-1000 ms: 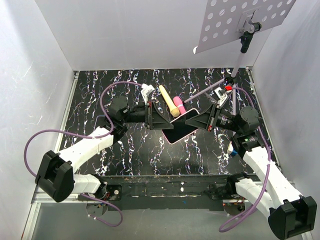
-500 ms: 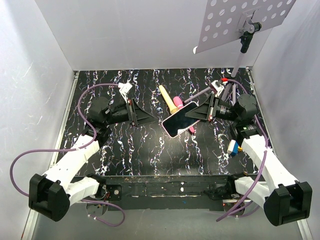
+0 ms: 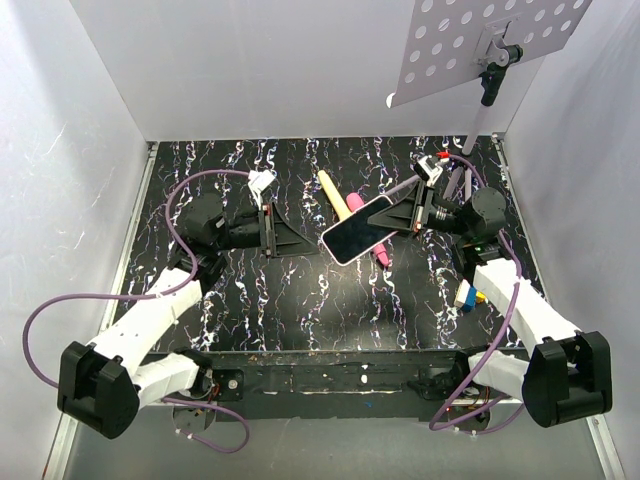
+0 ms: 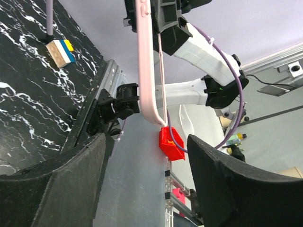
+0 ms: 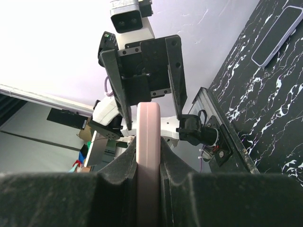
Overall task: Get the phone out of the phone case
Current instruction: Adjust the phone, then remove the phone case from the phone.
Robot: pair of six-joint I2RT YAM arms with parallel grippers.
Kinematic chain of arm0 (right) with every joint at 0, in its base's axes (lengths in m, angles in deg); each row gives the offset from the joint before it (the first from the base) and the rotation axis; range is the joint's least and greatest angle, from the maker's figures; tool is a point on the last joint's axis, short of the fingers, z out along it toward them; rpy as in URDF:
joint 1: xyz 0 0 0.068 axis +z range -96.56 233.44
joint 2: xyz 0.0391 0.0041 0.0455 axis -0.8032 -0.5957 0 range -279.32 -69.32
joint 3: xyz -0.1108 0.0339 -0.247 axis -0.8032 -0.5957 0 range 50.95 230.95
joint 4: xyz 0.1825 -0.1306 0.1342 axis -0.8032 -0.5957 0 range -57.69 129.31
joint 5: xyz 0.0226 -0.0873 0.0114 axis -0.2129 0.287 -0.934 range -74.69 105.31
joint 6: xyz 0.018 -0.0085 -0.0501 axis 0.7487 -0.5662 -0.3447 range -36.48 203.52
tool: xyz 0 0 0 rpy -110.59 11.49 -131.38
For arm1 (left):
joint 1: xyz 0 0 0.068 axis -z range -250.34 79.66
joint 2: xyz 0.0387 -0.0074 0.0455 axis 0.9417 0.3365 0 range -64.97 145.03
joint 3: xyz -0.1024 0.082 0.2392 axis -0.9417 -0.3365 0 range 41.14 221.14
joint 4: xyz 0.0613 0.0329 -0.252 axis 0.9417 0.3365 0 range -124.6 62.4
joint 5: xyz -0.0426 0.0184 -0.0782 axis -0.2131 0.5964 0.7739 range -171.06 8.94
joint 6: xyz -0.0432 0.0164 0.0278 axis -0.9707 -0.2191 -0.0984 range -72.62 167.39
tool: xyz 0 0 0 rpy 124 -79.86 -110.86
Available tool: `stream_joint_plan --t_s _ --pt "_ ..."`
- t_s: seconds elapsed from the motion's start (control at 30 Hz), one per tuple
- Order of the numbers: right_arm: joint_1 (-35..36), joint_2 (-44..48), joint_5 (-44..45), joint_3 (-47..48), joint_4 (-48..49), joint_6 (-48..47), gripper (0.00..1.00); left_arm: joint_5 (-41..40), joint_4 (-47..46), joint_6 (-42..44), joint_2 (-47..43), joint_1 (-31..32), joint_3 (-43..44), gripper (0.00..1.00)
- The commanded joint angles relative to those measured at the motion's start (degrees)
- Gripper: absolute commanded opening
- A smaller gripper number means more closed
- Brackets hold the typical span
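Pink case [image 4: 145,71], phone [image 3: 357,228] inside, up off table [image 3: 300,315], edge pinched in your right gripper [image 3: 388,214]. Your left gripper [image 3: 300,240] spread wide, just left of it, touching nothing.

Bright, even light fills the scene, washing the white walls [image 3: 60,150] pale; the dark marbled surface [image 3: 300,300] shows faint sheen. Wrist views blur in their nearest foreground.

Top cam: fixed, high behind near edge, looking down over whole desk [image 3: 300,300]. L wrist cam: close, faces right arm [image 4: 208,52] across phone case [image 4: 144,61], edge-on. R wrist cam: v. near same case, facing left hand [image 5: 147,90].
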State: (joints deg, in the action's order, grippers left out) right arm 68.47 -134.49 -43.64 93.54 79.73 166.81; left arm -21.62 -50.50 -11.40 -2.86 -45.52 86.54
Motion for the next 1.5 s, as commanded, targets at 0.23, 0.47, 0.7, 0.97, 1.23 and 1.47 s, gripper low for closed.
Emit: stream_joint_plan --t_s 0.23,0.47,0.7,0.97,1.23,1.47 --pt "1.9 2.8 2.1 2.6 -2.3 -5.6 0.01 0.5 -4.3 -3.9 3.8 2.9 3.9 0.54" --pt "2.3 2.6 2.9 2.0 -3.5 -7.3 0.01 2.4 -7.6 -5.0 4.2 3.0 3.0 0.35" --pt "2.3 1.9 2.6 1.7 -3.1 -7.3 0.01 6.1 -11.0 -6.1 4.5 3.1 3.5 0.18" --pt "2.6 1.8 -0.2 2.2 -0.3 -6.1 0.01 6.9 -24.4 -12.9 7.1 3.1 3.2 0.00" --pt "2.7 -0.5 -1.4 0.4 19.4 9.3 0.01 5.7 -72.5 -37.3 14.3 3.1 0.9 0.00" --pt "4.3 -4.8 2.8 0.9 45.6 30.2 0.01 3.0 -72.4 -35.2 16.5 3.8 3.3 0.00"
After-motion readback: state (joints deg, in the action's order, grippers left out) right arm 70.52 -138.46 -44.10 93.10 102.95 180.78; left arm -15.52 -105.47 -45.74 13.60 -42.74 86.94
